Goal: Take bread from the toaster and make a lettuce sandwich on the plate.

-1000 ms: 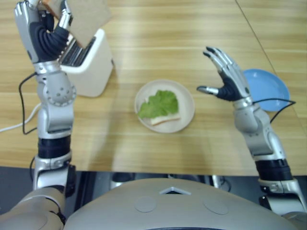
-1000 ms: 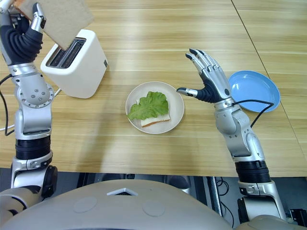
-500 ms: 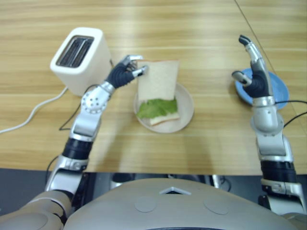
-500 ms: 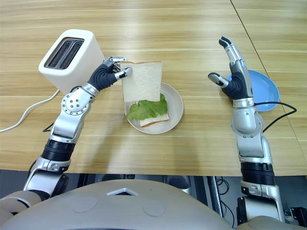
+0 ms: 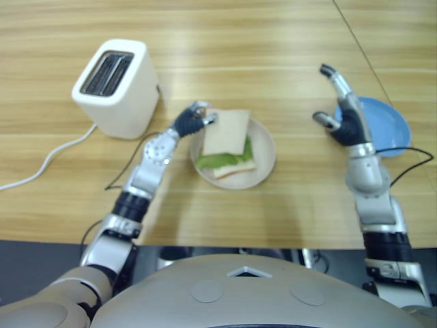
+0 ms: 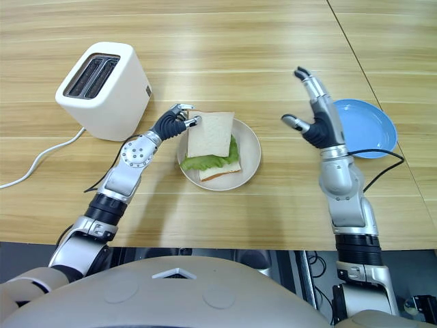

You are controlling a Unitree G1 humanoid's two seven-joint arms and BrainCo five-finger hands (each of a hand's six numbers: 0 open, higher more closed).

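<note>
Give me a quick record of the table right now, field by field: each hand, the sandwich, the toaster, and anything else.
left hand: fingers pinched on a corner of the top bread slice
right hand: open, holding nothing, raised above the table beside the blue plate
sandwich: top bread slice over the lettuce, lettuce on the bottom slice, all on the beige plate
toaster: upright, left of the beige plate
cord: white, trailing left from the toaster

A bread slice (image 6: 209, 134) covers lettuce (image 6: 196, 162) on the plate (image 6: 250, 154).
</note>
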